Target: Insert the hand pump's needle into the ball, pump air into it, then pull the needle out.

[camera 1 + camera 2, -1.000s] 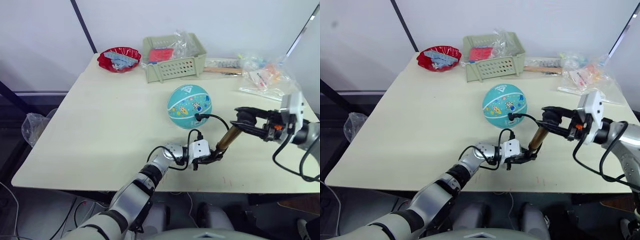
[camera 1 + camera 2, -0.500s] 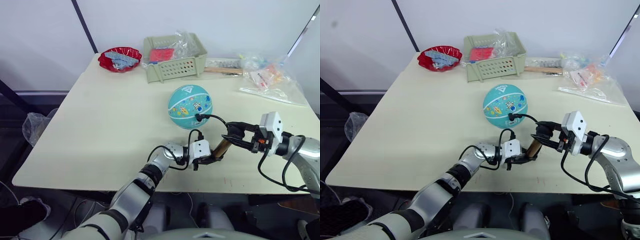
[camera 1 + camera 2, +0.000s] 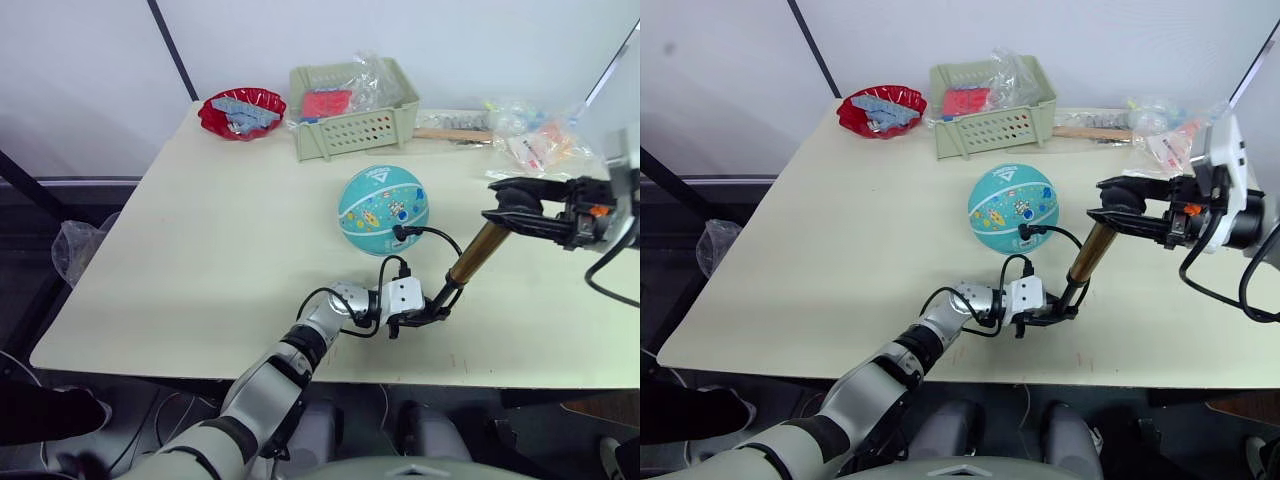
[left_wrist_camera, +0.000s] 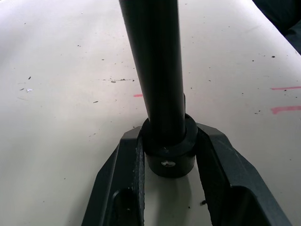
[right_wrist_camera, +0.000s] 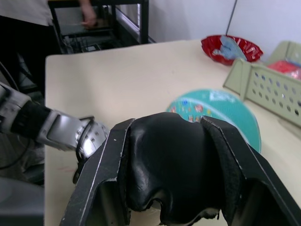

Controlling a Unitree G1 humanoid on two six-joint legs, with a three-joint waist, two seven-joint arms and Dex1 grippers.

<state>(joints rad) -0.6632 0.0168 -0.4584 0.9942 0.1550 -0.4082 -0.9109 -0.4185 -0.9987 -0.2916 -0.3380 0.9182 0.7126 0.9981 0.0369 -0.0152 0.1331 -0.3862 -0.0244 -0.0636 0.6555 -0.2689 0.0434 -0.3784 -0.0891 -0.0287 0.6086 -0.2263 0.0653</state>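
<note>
The teal ball (image 3: 383, 196) rests mid-table. The hand pump (image 3: 472, 259) stands tilted just in front of it, its brass cylinder rising to the right. My left gripper (image 3: 430, 311) is shut on the pump's black bottom cap (image 4: 169, 151) at table level. My right gripper (image 3: 512, 208) is shut on the black T-handle (image 5: 173, 165) at the top, held above the table. A thin black hose (image 3: 432, 236) loops from the pump's base to a black fitting (image 3: 399, 233) pressed against the ball's near side. The needle's pin is hidden at the ball's surface.
A green basket (image 3: 352, 112) and a red bowl (image 3: 241, 110) stand at the back of the table (image 3: 200, 250). Plastic bags (image 3: 530, 145) and a wooden-handled tool (image 3: 448, 133) lie at the back right. The table's near edge runs just below my left gripper.
My right gripper pushed the handle down toward the pump's base half a second ago, and has now drawn it up and to the right again. The left gripper and ball stayed put.
</note>
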